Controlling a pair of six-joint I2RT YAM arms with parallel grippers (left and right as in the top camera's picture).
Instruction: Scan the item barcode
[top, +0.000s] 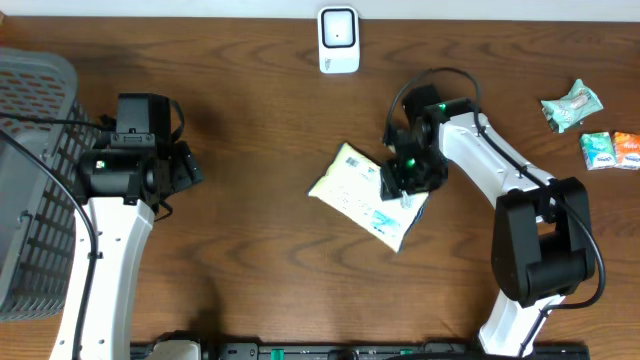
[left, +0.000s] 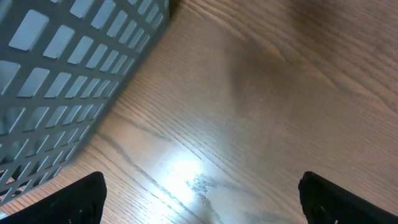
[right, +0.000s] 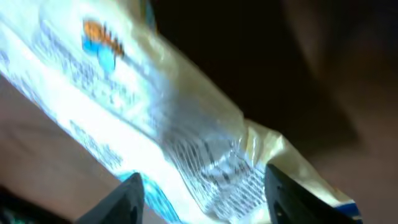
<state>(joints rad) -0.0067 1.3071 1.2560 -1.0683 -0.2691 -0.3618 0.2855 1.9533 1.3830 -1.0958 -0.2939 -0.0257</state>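
Note:
The item is a flat white and pale-yellow packet (top: 350, 182) with blue print, lying slanted at the table's centre. My right gripper (top: 405, 178) sits over its right end. In the right wrist view the packet (right: 155, 124) fills the space between the fingers, its barcode-like black print and crinkled film between both fingertips of the gripper (right: 205, 196), which is partly open. A white scanner (top: 338, 40) stands at the table's far edge, above the packet. My left gripper (top: 186, 166) hovers at the left, jaws wide apart over bare wood (left: 199, 199), holding nothing.
A grey mesh basket (top: 30, 150) takes up the left edge, close beside the left arm, and shows in the left wrist view (left: 56, 74). Three small packets lie at the far right: a green one (top: 572, 105), a green-white one (top: 600, 150) and an orange one (top: 628, 148).

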